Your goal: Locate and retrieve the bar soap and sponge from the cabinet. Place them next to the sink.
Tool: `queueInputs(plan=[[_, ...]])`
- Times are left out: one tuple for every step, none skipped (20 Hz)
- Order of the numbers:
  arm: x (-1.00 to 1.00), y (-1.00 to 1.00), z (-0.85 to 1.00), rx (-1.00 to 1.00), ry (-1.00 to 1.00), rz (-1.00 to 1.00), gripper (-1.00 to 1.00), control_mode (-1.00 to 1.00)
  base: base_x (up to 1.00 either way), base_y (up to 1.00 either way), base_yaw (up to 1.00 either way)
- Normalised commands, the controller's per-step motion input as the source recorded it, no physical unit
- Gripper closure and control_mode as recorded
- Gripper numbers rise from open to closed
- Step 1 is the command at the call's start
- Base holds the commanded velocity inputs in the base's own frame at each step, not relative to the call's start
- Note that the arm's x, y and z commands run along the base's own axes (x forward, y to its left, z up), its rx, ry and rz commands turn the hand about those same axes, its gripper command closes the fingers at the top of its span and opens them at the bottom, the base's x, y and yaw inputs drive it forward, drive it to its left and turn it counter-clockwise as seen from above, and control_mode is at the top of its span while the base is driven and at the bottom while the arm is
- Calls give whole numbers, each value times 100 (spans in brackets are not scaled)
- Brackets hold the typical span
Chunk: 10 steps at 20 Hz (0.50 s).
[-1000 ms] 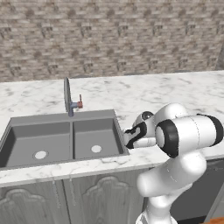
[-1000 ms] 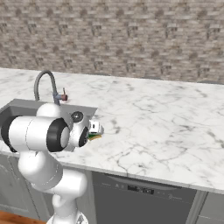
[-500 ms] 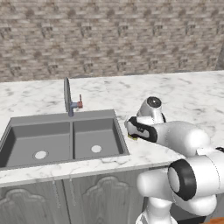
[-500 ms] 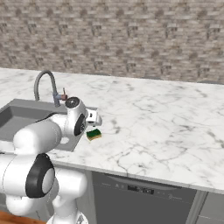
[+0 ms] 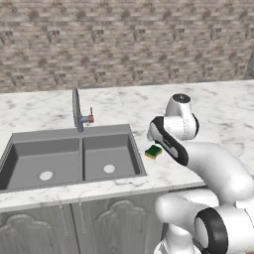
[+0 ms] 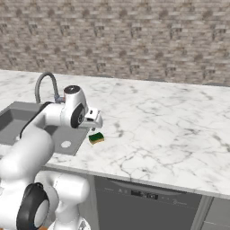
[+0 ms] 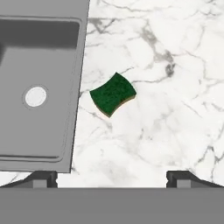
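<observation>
The sponge (image 5: pixel 153 152) (image 6: pixel 96 138) (image 7: pixel 113 93), yellow with a dark green top, lies flat on the marble counter just right of the sink (image 5: pixel 74 131) (image 6: pixel 12 111) (image 7: pixel 78 105). It is a little apart from the sink's rim. My gripper (image 7: pixel 113 179) hangs above it, open, with nothing between the fingertips (image 7: pixel 43 178). The sponge rests free of the fingers. From the right base view the hand (image 6: pixel 91 119) hovers over the sink's right edge. The bar soap is out of view.
A slim faucet (image 5: pixel 77 111) (image 6: pixel 45 85) with a red handle stands behind the double basin. Marble counter (image 6: pixel 157 130) stretches to the right up to a brick wall. Carved base cabinets (image 5: pixel 74 223) and a dishwasher front (image 6: pixel 143 195) sit below.
The hand has risen off the counter and away from the sponge, which stays where it lay beside the sink. The arm's elbow has swung down and back.
</observation>
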Motion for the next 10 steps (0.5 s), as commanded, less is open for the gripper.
queueInputs(plan=[[-93, 0, 19, 0, -12, -11, -100, -100, 0, 0, 0], [-91, 0, 27, 0, -15, -10, -100, -100, 0, 0, 0], [-88, 0, 33, 0, -16, -11, -100, -100, 0, 0, 0], [-80, 0, 44, 0, -17, -11, -100, -100, 0, 0, 0], [-61, 0, 50, 0, -18, -15, -100, -100, 0, 0, 0], [-55, 0, 59, 0, -16, -15, -100, -100, 0, 0, 0], [-51, 0, 61, 0, -14, -12, -100, -100, 0, 0, 0], [-57, 0, 56, 0, -13, -10, -100, -100, 0, 0, 0], [-62, 0, 50, 0, -14, -9, -100, -100, 0, 0, 0], [-67, 0, 48, 0, -17, -8, -100, -100, 0, 0, 0]])
